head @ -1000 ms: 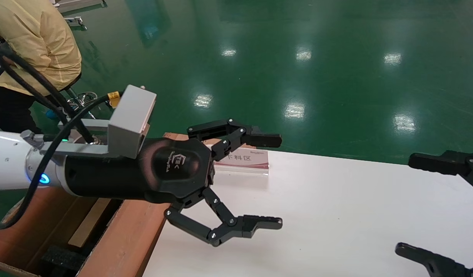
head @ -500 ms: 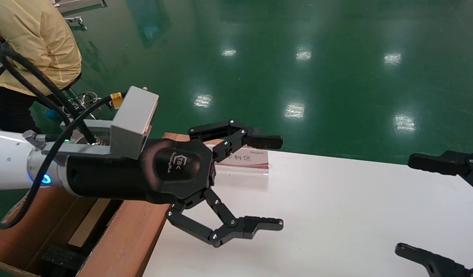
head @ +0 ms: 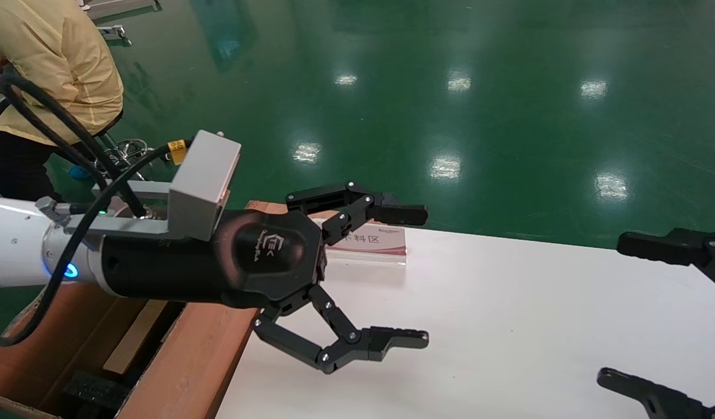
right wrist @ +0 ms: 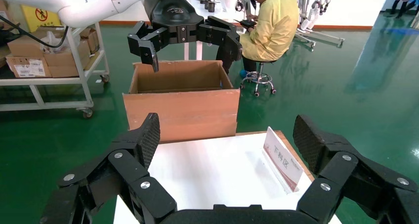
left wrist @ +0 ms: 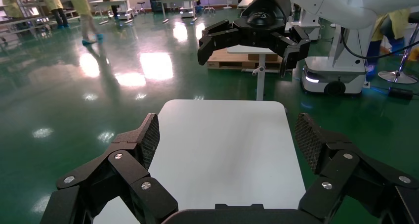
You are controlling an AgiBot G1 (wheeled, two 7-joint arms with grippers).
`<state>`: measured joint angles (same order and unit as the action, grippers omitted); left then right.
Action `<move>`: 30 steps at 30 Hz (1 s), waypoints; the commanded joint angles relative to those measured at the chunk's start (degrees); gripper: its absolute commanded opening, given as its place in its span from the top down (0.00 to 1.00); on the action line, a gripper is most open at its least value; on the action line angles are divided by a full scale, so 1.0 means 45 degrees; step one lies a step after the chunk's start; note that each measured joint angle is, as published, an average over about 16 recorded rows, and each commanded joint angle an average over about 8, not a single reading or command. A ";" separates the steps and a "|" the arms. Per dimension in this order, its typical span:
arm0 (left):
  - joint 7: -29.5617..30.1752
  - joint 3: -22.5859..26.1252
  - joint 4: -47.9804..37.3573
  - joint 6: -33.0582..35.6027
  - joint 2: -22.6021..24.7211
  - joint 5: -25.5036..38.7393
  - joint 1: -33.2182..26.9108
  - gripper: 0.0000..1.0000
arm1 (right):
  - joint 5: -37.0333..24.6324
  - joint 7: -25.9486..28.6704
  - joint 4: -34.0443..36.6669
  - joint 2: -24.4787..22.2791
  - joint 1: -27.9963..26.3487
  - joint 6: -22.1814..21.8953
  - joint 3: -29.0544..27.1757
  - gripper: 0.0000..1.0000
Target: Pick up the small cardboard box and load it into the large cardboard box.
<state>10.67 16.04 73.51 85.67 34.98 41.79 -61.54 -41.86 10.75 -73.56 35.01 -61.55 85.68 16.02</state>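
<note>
Left end effector (head: 418, 276): hovering over the left part of the white table (head: 508, 326), fingers spread wide, nothing between them.
Right end effector (head: 610, 314): out at the table's right edge, fingers also wide apart and empty (only its tips show from the head).
Large cardboard box (head: 188, 361): standing off the table's left end, flaps up, black foam pad (head: 92, 390) inside.
Small cardboard box: not visible on the table.
Sign (head: 372, 241): a small placard at the table's far edge, near the box.
Person (head: 49, 70): in yellow, seated beyond the box.
</note>
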 commanded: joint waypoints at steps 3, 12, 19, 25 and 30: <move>0.0001 0.0004 -0.0002 -0.0001 0.0000 0.0000 -0.0003 0.00 | 0.0000 0.0000 0.0000 0.0000 0.0000 0.0000 0.0000 0.00; 0.0002 0.0010 -0.0002 -0.0002 0.0000 0.0000 -0.0010 0.00 | 0.0000 0.0000 0.0000 0.0000 0.0000 0.0000 0.0000 0.00; 0.0002 0.0015 -0.0003 -0.0002 0.0000 0.0000 -0.0013 0.00 | 0.0001 0.0000 0.0000 0.0000 0.0000 0.0000 0.0001 0.00; 0.0002 0.0019 -0.0003 -0.0002 0.0000 0.0000 -0.0014 0.00 | 0.0001 -0.0001 0.0000 0.0000 0.0000 0.0000 0.0001 0.00; 0.0002 0.0020 -0.0002 -0.0001 0.0000 0.0000 -0.0014 0.00 | 0.0001 -0.0001 0.0000 0.0000 0.0000 0.0000 0.0001 0.00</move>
<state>10.68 16.13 73.50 85.66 34.99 41.79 -61.61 -41.85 10.75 -73.56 35.01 -61.55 85.68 16.02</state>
